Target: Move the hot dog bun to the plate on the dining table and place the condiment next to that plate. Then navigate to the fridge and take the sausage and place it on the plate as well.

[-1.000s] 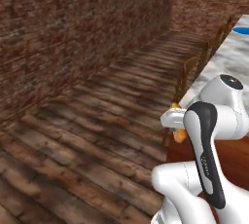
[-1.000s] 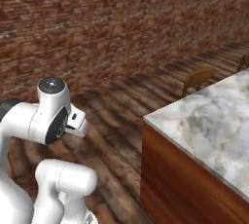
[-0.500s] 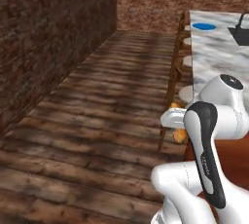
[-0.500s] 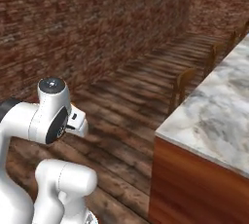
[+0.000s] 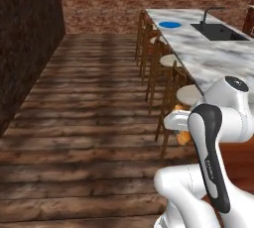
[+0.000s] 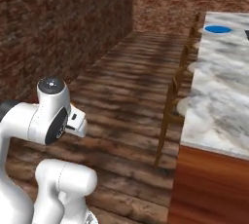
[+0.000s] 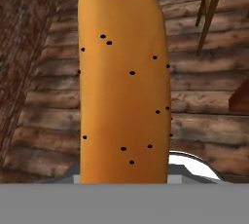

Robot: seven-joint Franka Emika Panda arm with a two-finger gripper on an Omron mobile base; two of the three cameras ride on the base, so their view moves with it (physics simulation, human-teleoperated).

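Observation:
The hot dog bun [image 7: 124,82] stands large and close in the hand view, a tan-orange roll with dark specks, and my gripper is shut on it. In the left base view an orange bit of the bun [image 5: 184,137] peeks out beside the white hand, with the gripper [image 5: 179,124] mostly hidden behind my own arm. The bright blue plate [image 5: 170,24] [image 6: 218,29] lies far ahead on the far-left part of the dining table [image 5: 223,61] [image 6: 221,91]. The condiment, fridge and sausage are out of view.
A black sink [image 5: 220,31] with a faucet [image 5: 210,12] sits in the marble top to the right of the plate. Wooden stools [image 5: 190,94] [image 6: 181,106] line the table's left side. Brick walls [image 6: 58,28] bound a wide plank floor [image 5: 94,103] to the left.
The whole picture has swung as the base turned: the table top with the blue plate and sink has come into view ahead. The arm keeps its pose, the bun still held.

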